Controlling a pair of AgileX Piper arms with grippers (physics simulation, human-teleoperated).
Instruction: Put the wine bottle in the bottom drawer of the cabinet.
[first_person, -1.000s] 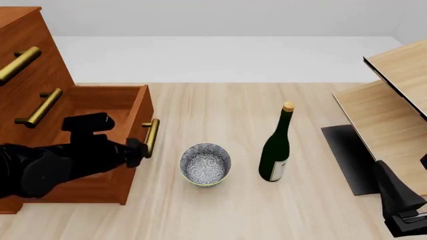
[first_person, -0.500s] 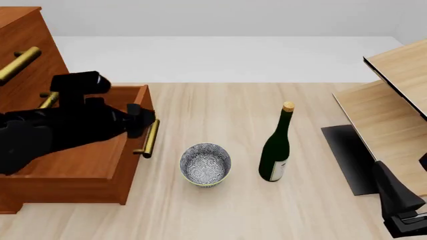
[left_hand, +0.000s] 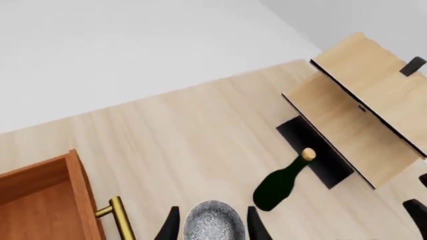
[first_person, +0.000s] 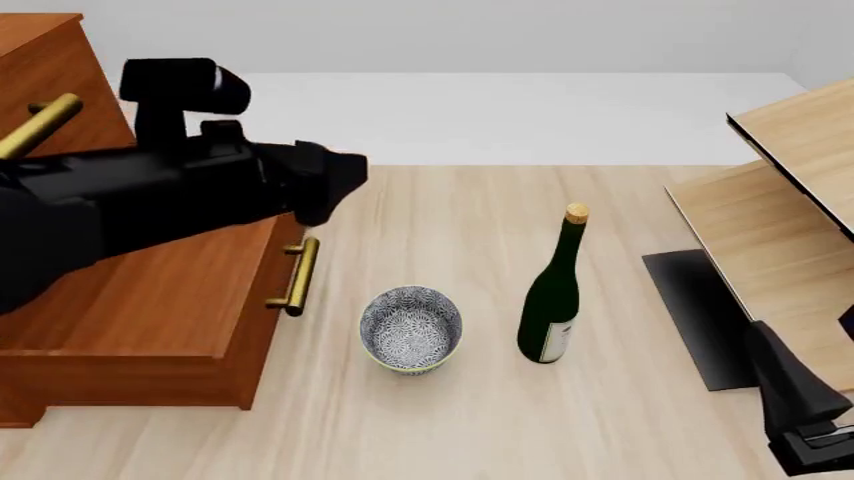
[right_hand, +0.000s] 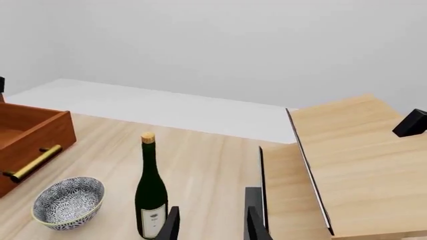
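Two grippers are mine, and neither holds anything: the left gripper (left_hand: 210, 227) shows its fingers spread apart in its wrist view, with nothing between them but the bowl and the table far below, and the right gripper (right_hand: 212, 225) likewise has its two fingers parted and bare. In the front view my left arm (first_person: 147, 205) hangs above the cabinet (first_person: 47, 90) and over the bottom drawer (first_person: 160, 310), its tip reaching out past the drawer's front edge toward the middle of the table. That drawer stands pulled out, its cavity open to the top and its brass handle (first_person: 296, 277) facing the bowl (first_person: 411, 328), so I judge the opening part of the job done. My right arm (first_person: 798, 405) sits low at the near right corner, well apart from everything. The wine bottle (first_person: 553, 290) stands upright on the table (first_person: 427, 210), just beside the bowl on its right and between the drawer and the pale shelf unit (first_person: 781, 210); from the right wrist view I see it untouched, label toward me, cap on. So the main work is all left: the bottle has to be grasped, carried across past the bowl, and laid or lowered into the drawer. I reckon its height is the awkward part, since it may have to go in tilted. Whether the drawer must be shut after is not something I can tell.
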